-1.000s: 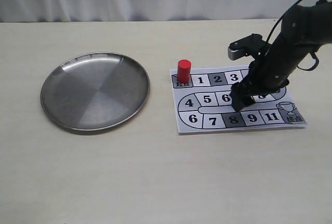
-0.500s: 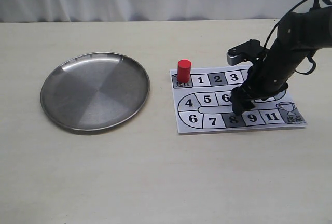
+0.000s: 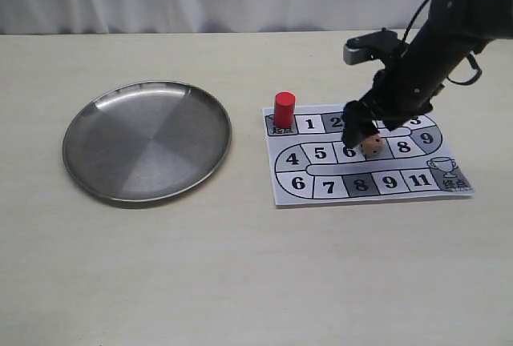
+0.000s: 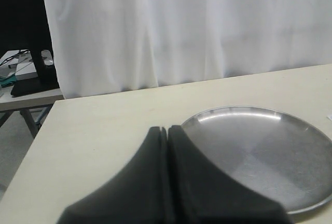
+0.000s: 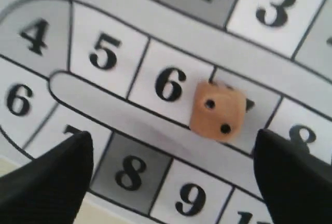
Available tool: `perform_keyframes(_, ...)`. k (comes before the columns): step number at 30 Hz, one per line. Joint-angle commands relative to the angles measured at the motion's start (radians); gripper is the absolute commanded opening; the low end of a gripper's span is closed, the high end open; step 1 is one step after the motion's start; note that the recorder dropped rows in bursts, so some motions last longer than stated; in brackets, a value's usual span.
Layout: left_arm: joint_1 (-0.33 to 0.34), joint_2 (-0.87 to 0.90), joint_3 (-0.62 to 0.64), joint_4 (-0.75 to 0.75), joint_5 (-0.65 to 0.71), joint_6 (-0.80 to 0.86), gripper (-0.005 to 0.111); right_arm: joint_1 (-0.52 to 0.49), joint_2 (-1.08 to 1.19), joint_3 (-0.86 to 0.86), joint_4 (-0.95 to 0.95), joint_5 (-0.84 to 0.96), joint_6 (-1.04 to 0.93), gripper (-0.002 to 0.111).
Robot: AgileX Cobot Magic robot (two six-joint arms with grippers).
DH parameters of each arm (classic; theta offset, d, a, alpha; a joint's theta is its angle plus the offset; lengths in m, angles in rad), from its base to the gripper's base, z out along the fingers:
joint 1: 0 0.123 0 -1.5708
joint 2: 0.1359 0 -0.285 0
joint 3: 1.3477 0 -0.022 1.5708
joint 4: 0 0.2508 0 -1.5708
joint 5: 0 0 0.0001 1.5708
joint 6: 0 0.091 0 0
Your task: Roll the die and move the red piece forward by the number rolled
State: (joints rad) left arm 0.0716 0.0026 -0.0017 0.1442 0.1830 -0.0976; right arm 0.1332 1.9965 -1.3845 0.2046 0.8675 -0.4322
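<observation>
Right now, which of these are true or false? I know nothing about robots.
1. The small tan wooden die lies on the printed paper game board, beside square 6. True.
2. The red cylinder piece stands on square 5. False: it stands on the marked square next to 1.
3. The right arm's fingers clamp the die. False: they are spread wide on either side of it, not touching.
4. The left arm's fingers are pressed together. True.

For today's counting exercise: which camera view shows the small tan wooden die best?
The right wrist view: the small tan wooden die lies large on the numbered paper board, two pips showing. The exterior view shows it tiny, pips unclear. The left wrist view lacks it.
</observation>
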Motion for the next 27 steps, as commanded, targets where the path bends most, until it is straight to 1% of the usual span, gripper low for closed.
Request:
perform_keyframes(1,0.003,-0.003,0.002,0.0,-0.009,-0.001,0.0,0.047,-0.002,-0.081,0.126,0.0,-0.095,0.079)
perform_keyframes(6,0.003,-0.003,0.002,0.0,-0.009,-0.001,0.0,0.133,0.019,-0.145,0.134,-0.083,-0.119,0.079)
perform_keyframes(10,0.003,-0.003,0.002,0.0,-0.009,-0.001,0.0,0.193,0.066,-0.19,0.094,-0.143,-0.13,0.079)
perform_keyframes(21,0.003,-0.003,0.002,0.0,-0.009,-0.001,0.0,0.191,0.177,-0.226,0.072,-0.338,-0.104,0.079)
perform_keyframes(27,0.003,-0.003,0.002,0.0,-0.009,-0.001,0.0,0.189,0.239,-0.226,0.06,-0.37,-0.104,0.078)
